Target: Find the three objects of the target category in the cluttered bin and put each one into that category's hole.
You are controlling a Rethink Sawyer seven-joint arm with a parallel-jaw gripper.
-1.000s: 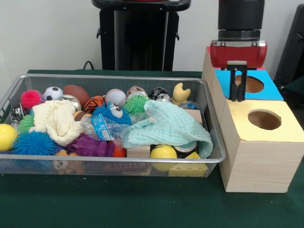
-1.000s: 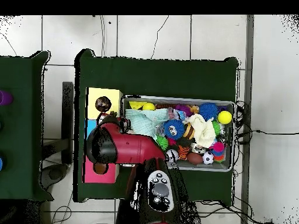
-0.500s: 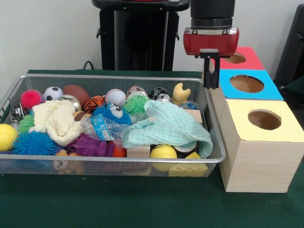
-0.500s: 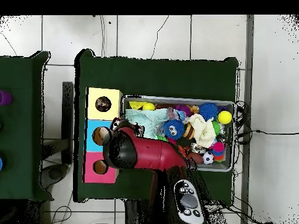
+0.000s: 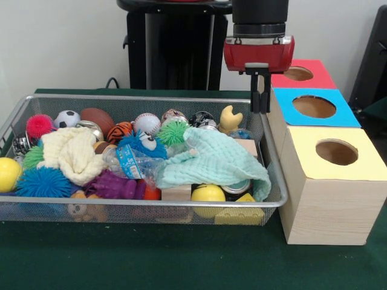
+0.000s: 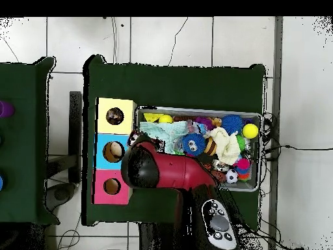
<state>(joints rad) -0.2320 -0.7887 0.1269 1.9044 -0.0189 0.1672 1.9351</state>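
Front view: one wire mesh bin (image 5: 151, 208) is seen on the green table (image 5: 181, 266), and three wooden boxes are lined up just beside its right end, each with one round hole in the top: a yellow-topped box (image 5: 332, 181) nearest the camera, a blue-topped box (image 5: 314, 107) behind it, and a red-topped box (image 5: 305, 74) farthest back. The gripper (image 5: 259, 90) is held above the bin's far right corner, beside the blue-topped box; its dark fingers are seen close together with nothing between them, though whether they are fully closed cannot be told.

Inside the bin, two cloths are counted: a mint green cloth (image 5: 214, 160) draped over the right half and a cream cloth (image 5: 72, 154) on the left. Two plain yellow balls are seen, one (image 5: 8, 173) at the left end and one (image 5: 207, 194) under the green cloth. Spiky rubber balls are counted as one pink (image 5: 40, 125), one blue (image 5: 42, 181) and two green (image 5: 174, 132). One soccer ball (image 5: 67, 118), one brown football (image 5: 98, 119), one tiger-striped ball and one baseball (image 5: 147, 123) are lined along the far side. One crushed plastic bottle (image 5: 130, 162) carries a blue label; its writing cannot be read. One blue googly-eyed plush (image 5: 142, 145) lies beside it.

Overhead view: the red arm (image 6: 172, 170) is seen covering the bin's corner nearest the blue-topped box.
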